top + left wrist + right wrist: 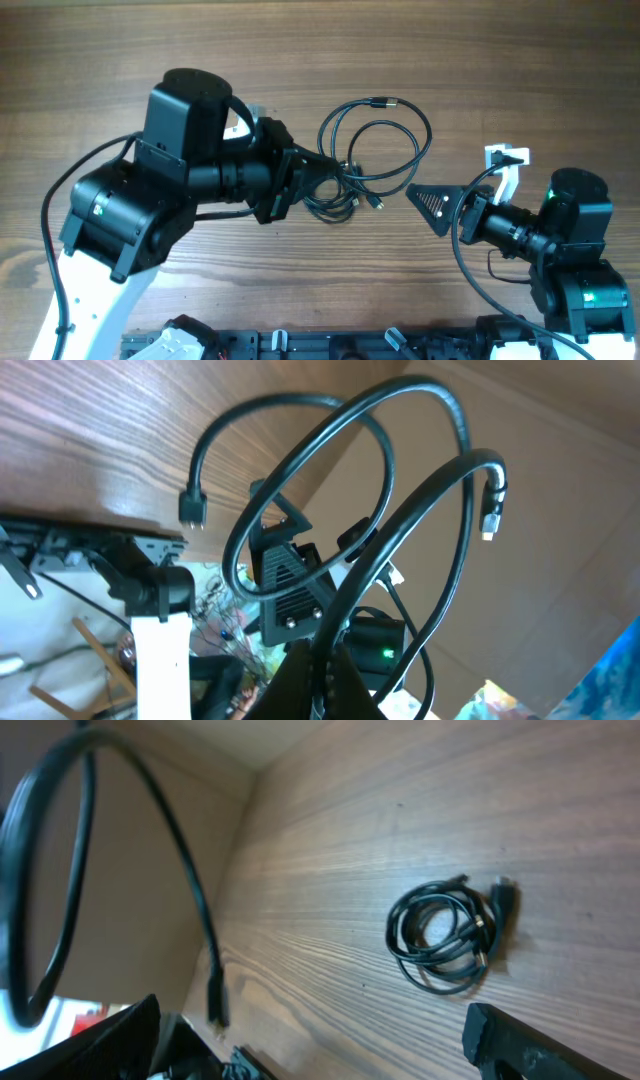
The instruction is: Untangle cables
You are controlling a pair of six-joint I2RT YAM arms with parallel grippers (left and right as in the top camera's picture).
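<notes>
Clamping cables (345, 190), seemingly: left hand (300, 185) | right hand (432, 205) spread | plug (192, 510) markings unreadable

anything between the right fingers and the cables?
Nothing. The overhead view shows only a short stretch of bare table between the open right gripper and the nearest loop of the cables.

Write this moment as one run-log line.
left jaws: shut on cables | right jaws: open, empty | cables: separate, loops overlapping
</notes>
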